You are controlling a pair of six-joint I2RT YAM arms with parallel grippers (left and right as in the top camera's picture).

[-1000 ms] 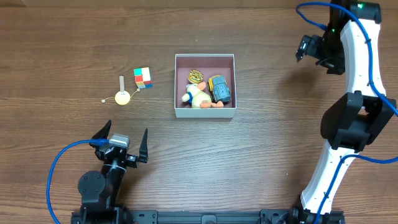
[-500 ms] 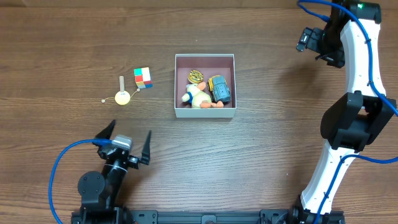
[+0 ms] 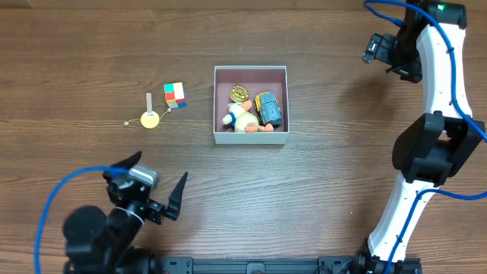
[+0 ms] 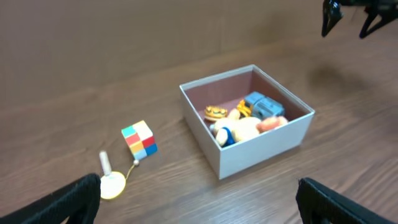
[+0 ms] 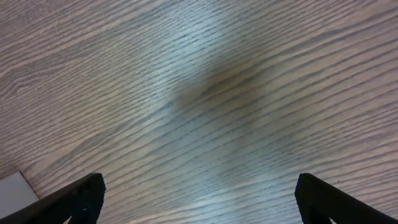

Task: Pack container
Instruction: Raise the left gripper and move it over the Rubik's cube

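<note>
Sitting near the middle of the wood-grain table (image 3: 342,167), the container (image 3: 250,138) is a square, shallow box of thin white card with a dull pink-mauve lining. It is open at the top and rests flat.

Contents, three items, crowded toward the front wall:
- one round toy with brown and yellow stripes (image 3: 240,93), at the back left;
- one soft white and orange plush figure (image 3: 242,118), in front of it;
- one blocky blue-grey toy vehicle (image 3: 268,109), on the right, touching the plush.

Outside the box, to its left, two items:
- one small multicoloured cube (image 3: 174,95);
- one flat yellow disc (image 3: 150,119) with a pale stick and a thin cord, just beside the cube.

The left gripper (image 3: 152,181) is near the front edge, well apart from the box, its dark fingers spread wide and empty. The right gripper (image 3: 389,57) is at the far right over bare wood, fingers likewise spread and empty.
</note>
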